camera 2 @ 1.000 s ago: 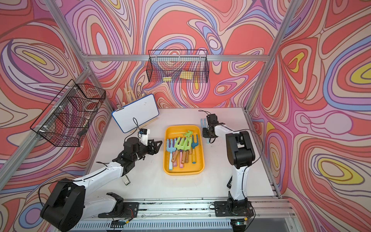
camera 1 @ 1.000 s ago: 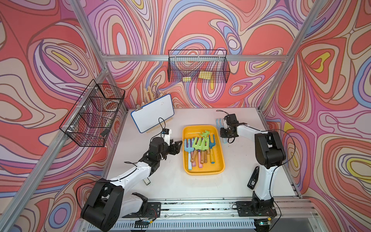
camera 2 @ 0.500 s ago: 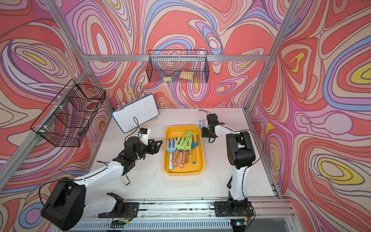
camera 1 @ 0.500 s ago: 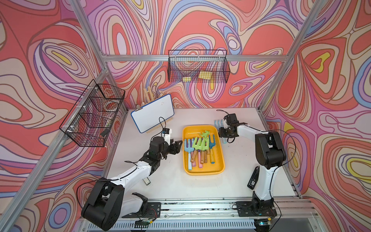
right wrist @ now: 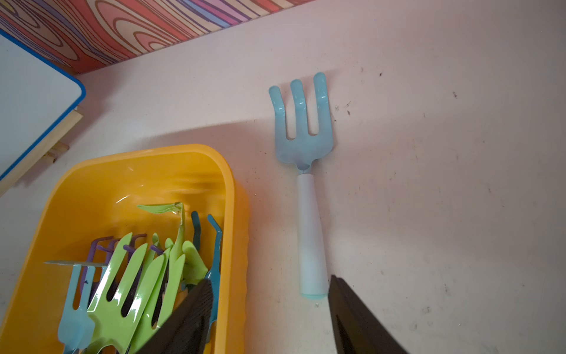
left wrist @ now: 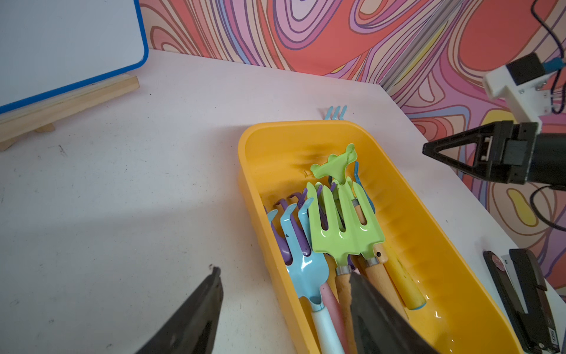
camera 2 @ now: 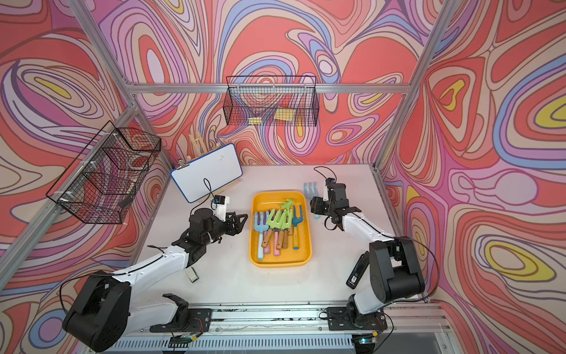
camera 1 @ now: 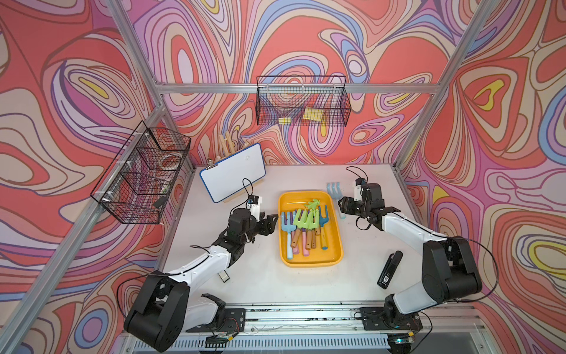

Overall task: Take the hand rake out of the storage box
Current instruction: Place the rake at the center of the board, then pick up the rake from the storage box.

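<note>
Light-blue hand rake point(camera 1: 334, 190): already outside the storage box point(camera 1: 312, 262), flat on the white surface point(camera 1: 275, 288), just right of the box's upper right corner in both top views. Long axis parallel to the box's long side, tines toward the upper edge of the frame, handle toward the lower. Right gripper point(right wrist: 270, 280): spread, pinching nothing, already lifted well clear above the handle. Rake straight ahead of that gripper, so far nearer to it than to the left gripper point(camera 1: 272, 220), also spread and empty, just beside the box's left rim. Other rakes point(camera 1: 306, 223) heaped mid-box, green ones on top, handles toward the lower edge. Probable next need: back the right gripper off. In both top views most of the blue handle hidden under the right gripper, only the tines and the butt end showing. Number of rakes in the heap hard to count. Fingers of both grippers cut off by the wrist frames.
</note>
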You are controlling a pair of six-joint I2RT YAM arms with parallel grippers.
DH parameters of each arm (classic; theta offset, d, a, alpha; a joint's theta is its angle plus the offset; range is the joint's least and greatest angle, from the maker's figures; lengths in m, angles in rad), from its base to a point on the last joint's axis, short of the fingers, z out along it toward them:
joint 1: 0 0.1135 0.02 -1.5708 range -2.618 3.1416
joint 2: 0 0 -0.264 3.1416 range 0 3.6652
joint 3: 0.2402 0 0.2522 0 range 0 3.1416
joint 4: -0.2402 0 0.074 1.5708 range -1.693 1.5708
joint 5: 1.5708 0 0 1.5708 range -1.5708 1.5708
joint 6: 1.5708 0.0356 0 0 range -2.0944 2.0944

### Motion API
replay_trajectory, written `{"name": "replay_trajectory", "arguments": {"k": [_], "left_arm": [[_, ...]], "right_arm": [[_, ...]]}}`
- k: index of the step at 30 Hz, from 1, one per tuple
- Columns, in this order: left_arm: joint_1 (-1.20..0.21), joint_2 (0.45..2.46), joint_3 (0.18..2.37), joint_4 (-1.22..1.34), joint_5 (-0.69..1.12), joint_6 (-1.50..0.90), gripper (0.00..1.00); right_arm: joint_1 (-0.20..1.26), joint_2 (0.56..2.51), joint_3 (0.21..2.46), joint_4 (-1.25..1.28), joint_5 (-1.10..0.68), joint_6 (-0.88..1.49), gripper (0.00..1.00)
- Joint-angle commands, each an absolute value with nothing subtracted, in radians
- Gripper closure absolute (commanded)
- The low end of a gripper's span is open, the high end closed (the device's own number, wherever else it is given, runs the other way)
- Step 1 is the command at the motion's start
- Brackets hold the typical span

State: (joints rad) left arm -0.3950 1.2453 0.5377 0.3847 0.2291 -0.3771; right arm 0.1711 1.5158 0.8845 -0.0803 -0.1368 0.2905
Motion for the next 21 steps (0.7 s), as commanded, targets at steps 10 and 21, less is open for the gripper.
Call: {"name": "replay_trajectory", "arguments": {"k": [10, 21], "left_arm": [[-0.403, 1.126, 0.612, 0.108, 0.284, -0.349, 0.26], [-0.518, 1.180, 0.836, -0.315, 0.240, -0.296, 0.33]], "right_arm": [[0.169, 1.230, 0.531, 0.266, -0.065, 0.426, 0.40], [0.169, 1.272, 0.557, 0.256, -0.073, 0.426, 0.44]]}}
